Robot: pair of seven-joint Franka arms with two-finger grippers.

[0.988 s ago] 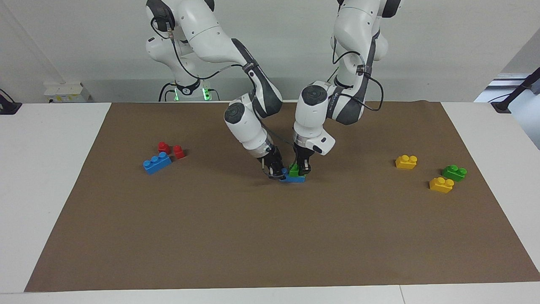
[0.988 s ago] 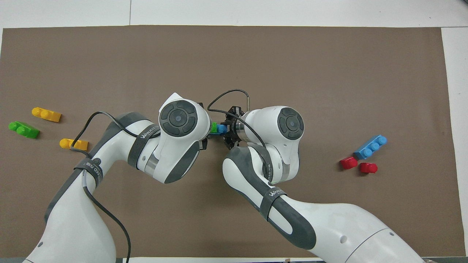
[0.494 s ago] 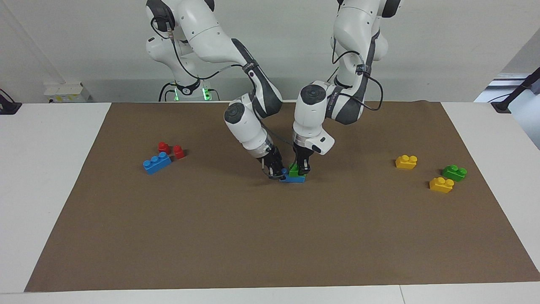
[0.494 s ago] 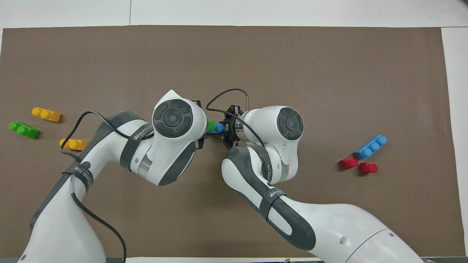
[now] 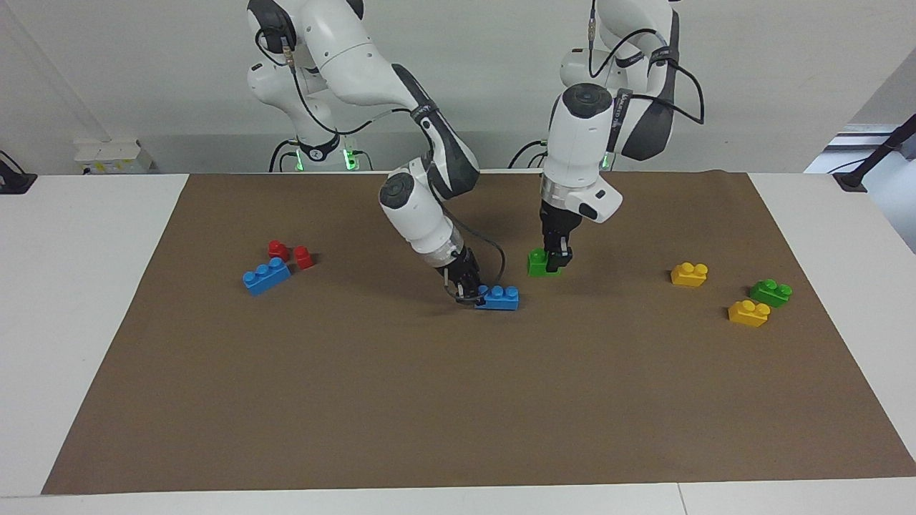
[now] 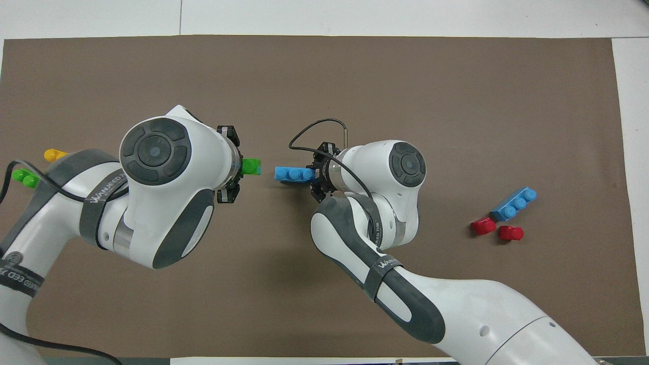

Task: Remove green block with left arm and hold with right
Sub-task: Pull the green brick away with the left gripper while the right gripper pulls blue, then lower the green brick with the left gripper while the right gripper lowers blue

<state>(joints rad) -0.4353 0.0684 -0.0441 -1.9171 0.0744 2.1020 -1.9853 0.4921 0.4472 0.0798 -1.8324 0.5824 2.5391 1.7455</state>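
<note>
1. Left gripper [image 5: 555, 263] is clamped on the green block [image 5: 537, 262], lifted over the brown mat [image 5: 358, 393].
2. Right gripper [image 5: 469, 292] grips the blue brick [image 5: 501, 298] flat on mat, w/ gap btwn bricks.

Colours on my mat

Green block [image 5: 538, 262] bright green in my black-fingered left gripper [image 5: 557, 262]; blue brick [image 5: 499, 297] at my right gripper [image 5: 469, 292], also black. 2nd blue brick [image 5: 266, 276], 2 red bits [image 5: 290, 254], 2 yellow bricks [image 5: 718, 293], other green brick [image 5: 771, 292]. Mat [image 5: 458, 400] plain brown, table [image 5: 79, 300] white, my arms white w/ dark grey.
</note>
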